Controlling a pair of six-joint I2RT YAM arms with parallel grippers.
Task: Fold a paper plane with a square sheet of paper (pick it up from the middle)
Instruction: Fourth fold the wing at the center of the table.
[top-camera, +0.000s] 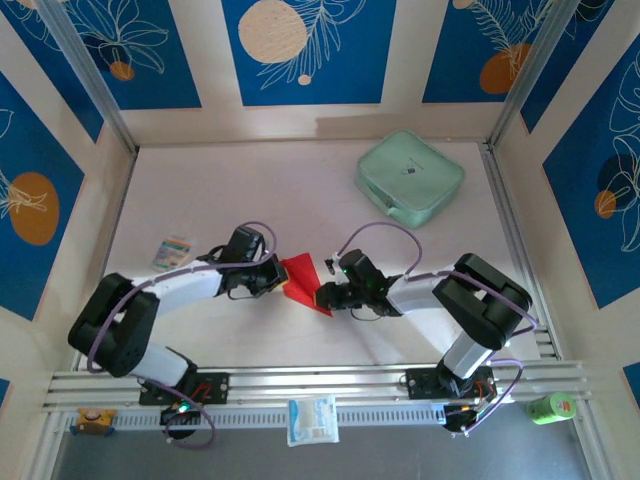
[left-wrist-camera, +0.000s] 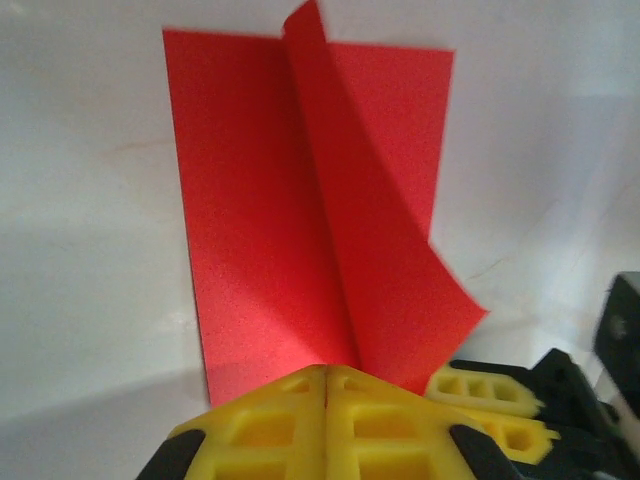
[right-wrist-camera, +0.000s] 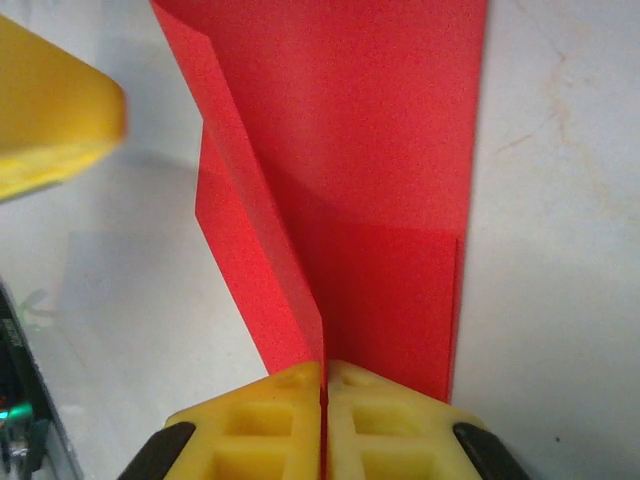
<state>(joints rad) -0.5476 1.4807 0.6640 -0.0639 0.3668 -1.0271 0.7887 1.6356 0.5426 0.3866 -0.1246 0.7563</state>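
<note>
The square sheet of paper (top-camera: 299, 272) is bright red and lies partly folded on the white table between my two grippers. My left gripper (top-camera: 277, 280) is shut just above the sheet's left end. In the left wrist view a raised flap of the sheet (left-wrist-camera: 330, 220) runs from the left gripper (left-wrist-camera: 327, 372) up the middle. My right gripper (top-camera: 327, 297) is shut on the opposite end. In the right wrist view the right gripper (right-wrist-camera: 324, 372) pinches an upright crease of the sheet (right-wrist-camera: 390, 180). The paper plane is not finished yet.
A mint-green zip case (top-camera: 410, 178) lies at the back right. A small printed packet (top-camera: 173, 251) lies behind the left arm. On the front rail sit a white packet (top-camera: 313, 418) and a green can (top-camera: 550, 407). Blue patterned walls enclose the table.
</note>
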